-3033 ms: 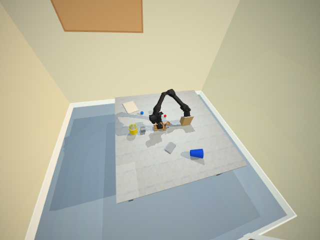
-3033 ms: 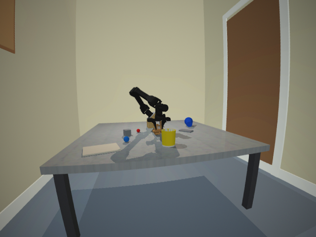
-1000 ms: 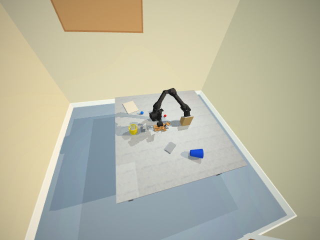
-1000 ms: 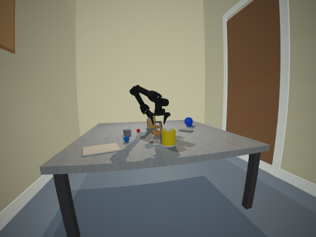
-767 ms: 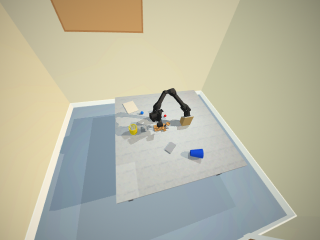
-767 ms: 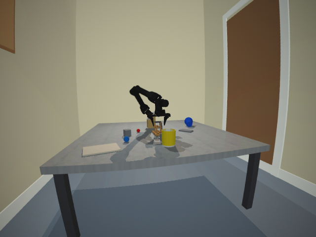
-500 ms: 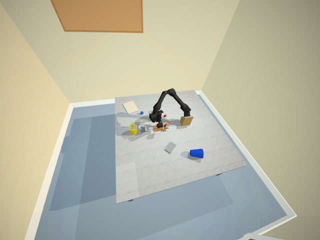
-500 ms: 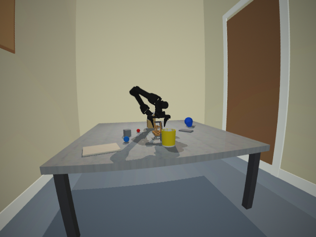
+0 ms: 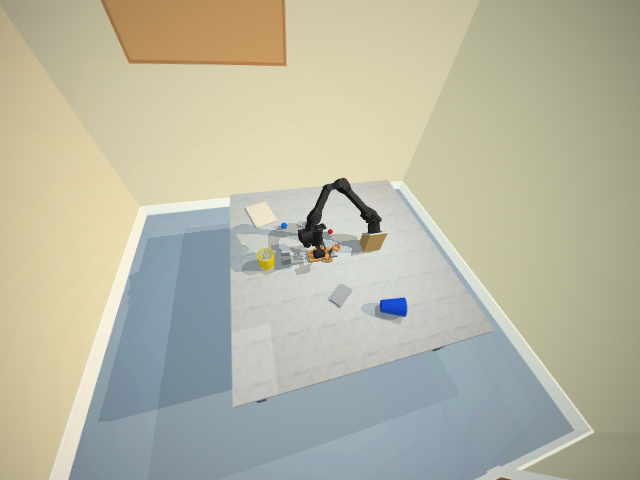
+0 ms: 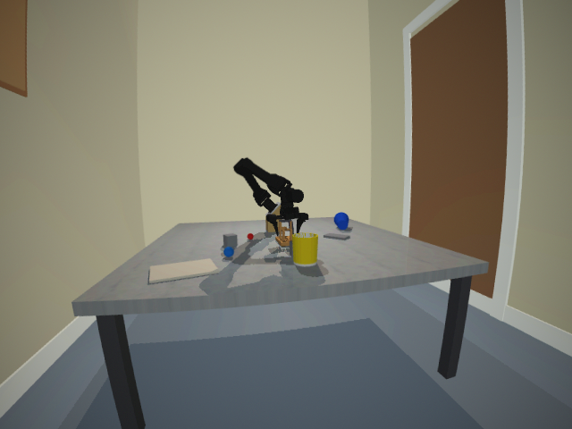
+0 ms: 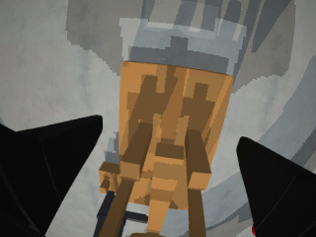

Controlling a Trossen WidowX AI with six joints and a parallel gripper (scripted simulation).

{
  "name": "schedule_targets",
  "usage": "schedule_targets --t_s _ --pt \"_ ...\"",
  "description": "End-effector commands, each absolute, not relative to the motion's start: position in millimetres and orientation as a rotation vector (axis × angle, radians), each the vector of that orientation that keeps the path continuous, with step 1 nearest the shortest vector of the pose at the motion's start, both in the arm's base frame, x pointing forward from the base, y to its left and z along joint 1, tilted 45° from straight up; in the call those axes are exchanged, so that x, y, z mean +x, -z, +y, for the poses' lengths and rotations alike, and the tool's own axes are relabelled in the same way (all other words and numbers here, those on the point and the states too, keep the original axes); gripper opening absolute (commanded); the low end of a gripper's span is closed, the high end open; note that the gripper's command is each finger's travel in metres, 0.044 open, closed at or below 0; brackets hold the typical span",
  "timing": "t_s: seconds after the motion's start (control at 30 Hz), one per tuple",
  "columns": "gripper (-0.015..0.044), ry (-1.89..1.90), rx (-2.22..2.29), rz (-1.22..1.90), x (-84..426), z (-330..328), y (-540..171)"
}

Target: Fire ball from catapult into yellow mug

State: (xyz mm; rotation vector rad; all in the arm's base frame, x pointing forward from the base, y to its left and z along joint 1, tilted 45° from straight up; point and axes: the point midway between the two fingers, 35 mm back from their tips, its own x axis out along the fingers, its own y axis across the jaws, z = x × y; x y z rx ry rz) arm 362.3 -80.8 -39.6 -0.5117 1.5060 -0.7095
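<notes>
The pincer [image 9: 319, 253] [image 10: 289, 231] [image 11: 172, 133] stands wide and empty astride the catapult [image 9: 313, 257] [image 10: 282, 241] [image 11: 135, 74]; closing off-centre could skew its aim.

Around me pale cream walls [image 9: 248, 124] [image 10: 254, 92] rise from a blue-grey floor [image 9: 196, 310] [image 10: 277, 369] edged in white skirting [image 9: 103, 330] [image 10: 50, 341], with a brown door [image 10: 457, 138] in a white frame, an orange-brown panel [image 9: 206, 31] [image 10: 12, 46] on one wall, and a grey table [image 9: 310, 351] [image 10: 369, 263] on dark legs casting a broad shadow.
</notes>
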Motion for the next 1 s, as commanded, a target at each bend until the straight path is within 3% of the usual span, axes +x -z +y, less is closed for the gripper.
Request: schedule_targets --t_s 0.0,0.23,0.63,0.8,0.9,0.97 --pt "0.0440 0.708 -0.524 1.518 358 -87 48" --pt "0.0440 0.708 -0.524 1.518 358 -87 48" --pt "0.0125 0.710 -0.515 1.510 360 -86 46" --pt "0.0092 0.710 -0.515 1.510 360 -86 46" --pt "0.0013 0.708 -0.513 1.511 363 -68 29" --pt "0.0000 0.708 -0.512 1.512 364 -52 13"
